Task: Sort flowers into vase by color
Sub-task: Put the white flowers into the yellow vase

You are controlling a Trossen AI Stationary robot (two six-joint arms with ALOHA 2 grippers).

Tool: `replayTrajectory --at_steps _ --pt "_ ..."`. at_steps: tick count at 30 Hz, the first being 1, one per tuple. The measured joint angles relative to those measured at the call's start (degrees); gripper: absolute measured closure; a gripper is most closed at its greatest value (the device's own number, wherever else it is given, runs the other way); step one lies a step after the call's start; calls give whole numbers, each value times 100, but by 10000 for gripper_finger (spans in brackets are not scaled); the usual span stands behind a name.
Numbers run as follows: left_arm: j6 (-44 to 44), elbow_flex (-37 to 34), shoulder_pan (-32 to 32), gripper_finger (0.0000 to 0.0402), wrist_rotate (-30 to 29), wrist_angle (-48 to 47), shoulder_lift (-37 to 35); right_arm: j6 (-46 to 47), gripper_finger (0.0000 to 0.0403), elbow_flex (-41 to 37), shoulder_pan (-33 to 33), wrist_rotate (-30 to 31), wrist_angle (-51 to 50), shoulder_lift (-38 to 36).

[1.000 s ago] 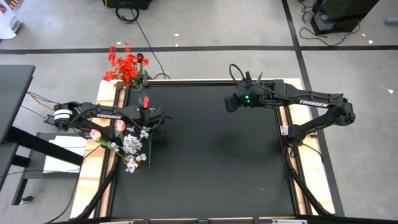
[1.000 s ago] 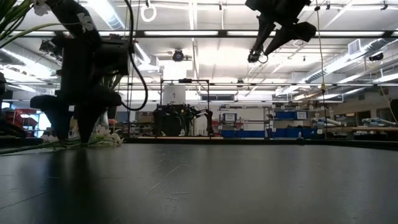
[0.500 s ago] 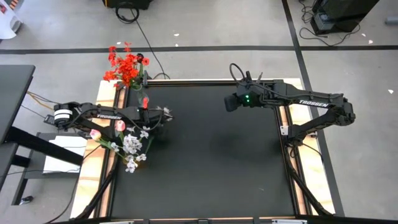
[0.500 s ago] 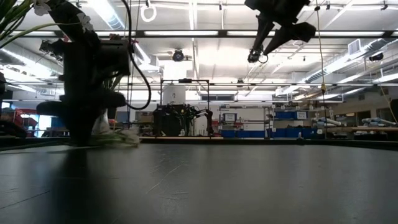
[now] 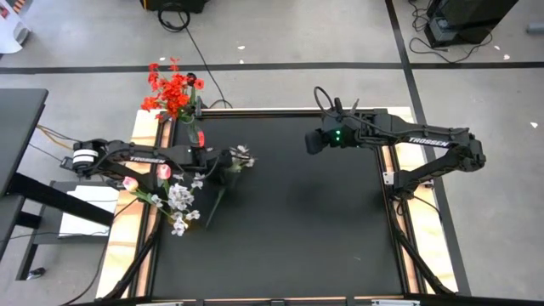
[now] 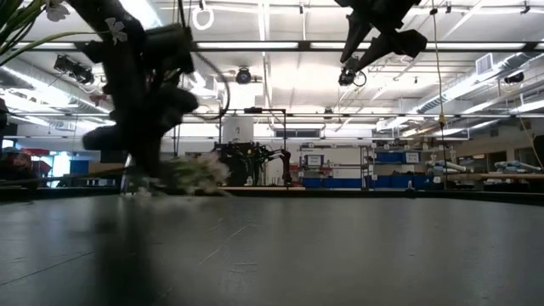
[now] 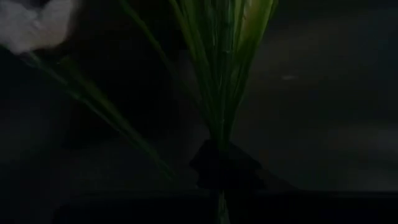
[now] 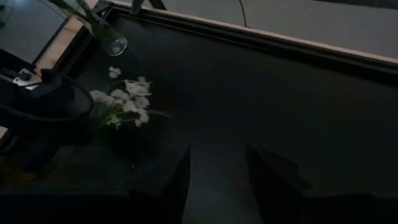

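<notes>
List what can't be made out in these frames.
- Left gripper fingertips: high view, covered by the arm and the white spray it has shut on.
- Same spray, low view: motion-blurred, blossoms indistinct.
- Left wrist view: too dark; only the stems and a pale blossom read.
- Vase: right wrist view cuts off its top; high view shows it just below the red flowers.
- Pink tulips: too small for detail.

The high view looks straight down on the whole table (image 5: pixel 280 221). The low view looks level across it. The left wrist view sits close above the mat, the right one higher.
</notes>
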Motion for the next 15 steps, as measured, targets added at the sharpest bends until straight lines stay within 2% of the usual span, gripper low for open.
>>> replayTrajectory --at_steps 6,9,15 --pt "278 434 -188 389 1 315 -150 184 238 -2 236 -82 64 0" --pt "614 728 -200 389 -1 596 -237 193 238 -2 421 -286 211 0" --pt "1590 1467 -188 389 -2 530 -294 225 238 -4 821 -391 827 0"
